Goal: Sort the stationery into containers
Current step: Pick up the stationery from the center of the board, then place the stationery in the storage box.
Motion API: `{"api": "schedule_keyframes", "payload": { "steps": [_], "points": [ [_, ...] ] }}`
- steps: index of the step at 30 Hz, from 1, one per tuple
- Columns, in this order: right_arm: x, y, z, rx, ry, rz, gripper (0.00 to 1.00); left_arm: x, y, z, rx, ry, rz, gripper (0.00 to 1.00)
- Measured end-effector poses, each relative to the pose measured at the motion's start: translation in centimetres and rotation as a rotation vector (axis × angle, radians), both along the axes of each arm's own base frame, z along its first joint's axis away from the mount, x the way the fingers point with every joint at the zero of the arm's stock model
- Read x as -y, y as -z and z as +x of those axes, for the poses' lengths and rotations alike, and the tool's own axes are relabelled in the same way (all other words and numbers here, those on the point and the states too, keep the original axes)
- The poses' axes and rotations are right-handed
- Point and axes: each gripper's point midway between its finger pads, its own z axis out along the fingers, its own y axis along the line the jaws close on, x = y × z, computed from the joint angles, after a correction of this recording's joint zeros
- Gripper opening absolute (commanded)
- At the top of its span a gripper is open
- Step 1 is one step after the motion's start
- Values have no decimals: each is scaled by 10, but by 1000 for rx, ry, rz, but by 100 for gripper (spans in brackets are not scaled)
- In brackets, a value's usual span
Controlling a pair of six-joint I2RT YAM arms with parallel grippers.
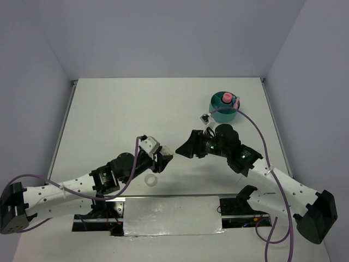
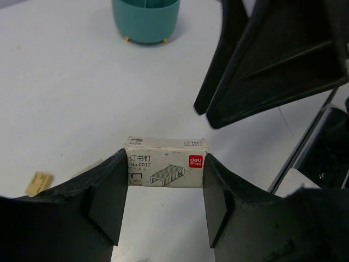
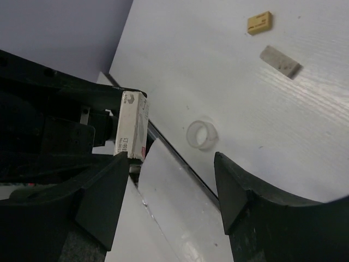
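My left gripper (image 2: 166, 183) is shut on a white staple box (image 2: 166, 162) and holds it above the table. The box also shows in the right wrist view (image 3: 132, 132), side on. My right gripper (image 3: 169, 199) is open and empty, facing the left gripper (image 1: 164, 160) at close range; in the top view the right gripper (image 1: 183, 149) is just right of it. The teal organizer (image 1: 223, 107) stands at the far right with a pink tube (image 1: 227, 98) in it. A clear ring (image 1: 150, 179) lies below the left gripper. A tan block (image 3: 259, 22) and a whitish block (image 3: 280, 60) lie on the table.
The right arm's wrist camera shows just left of the organizer in the top view. A shiny metal strip (image 1: 172, 214) runs along the near edge between the arm bases. Purple cables loop beside both arms. The organizer (image 2: 146, 19) shows far ahead in the left wrist view.
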Motion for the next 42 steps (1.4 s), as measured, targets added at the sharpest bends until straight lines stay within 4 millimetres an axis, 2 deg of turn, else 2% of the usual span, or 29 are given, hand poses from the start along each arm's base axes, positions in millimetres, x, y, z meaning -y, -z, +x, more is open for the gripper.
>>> {"api": "schedule_keyframes", "payload": {
  "steps": [3,7,10,11,16,18,19,20,21,22,23,25,28,30,32,34,36,39,42],
  "points": [
    [-11,-1,-10,-18,-36,17,68,9,-10,-8,44,77,0,0],
    [-26,-5,-18,-36,-82,39,67,20,-5,-20,51,182,32,0],
    [-34,-7,-26,-42,-120,56,62,25,-4,-26,56,230,45,2],
    [-35,-8,-28,-43,-126,58,55,26,-4,-28,58,242,45,2],
    [-41,-7,-37,-44,-152,52,41,27,-6,-31,63,263,41,8],
    [-44,-4,-39,-40,-156,37,31,27,-7,-31,65,263,44,11],
    [-45,-2,-39,-42,-153,30,20,25,-5,-31,69,262,58,13],
    [-45,0,-38,-41,-148,21,16,24,-4,-30,69,258,70,19],
    [-46,2,-37,-54,-139,15,5,23,-2,-29,71,252,83,25],
    [-47,4,-36,-62,-130,10,0,21,0,-27,74,242,98,36],
    [-48,6,-35,-68,-125,4,0,19,2,-26,73,231,108,65],
    [-49,6,-34,-59,-125,-7,0,16,3,-22,69,199,117,99],
    [-49,-2,-24,-28,-104,-50,0,6,-4,-8,24,72,96,99],
    [-49,-22,3,15,-49,-76,0,-5,-13,4,-10,-35,87,99],
    [-41,-44,44,56,51,-91,0,-20,-19,14,-59,-156,89,99],
    [-25,-60,95,84,183,-113,0,-40,-21,25,-133,-310,88,99],
    [-1,-68,158,79,362,-164,0,-66,-16,32,-209,-459,99,99],
    [28,-62,235,36,587,-238,0,-95,0,34,-269,-577,140,99],
    [56,-45,301,-31,795,-313,0,-109,20,27,-309,-610,190,99]
  ]
}}
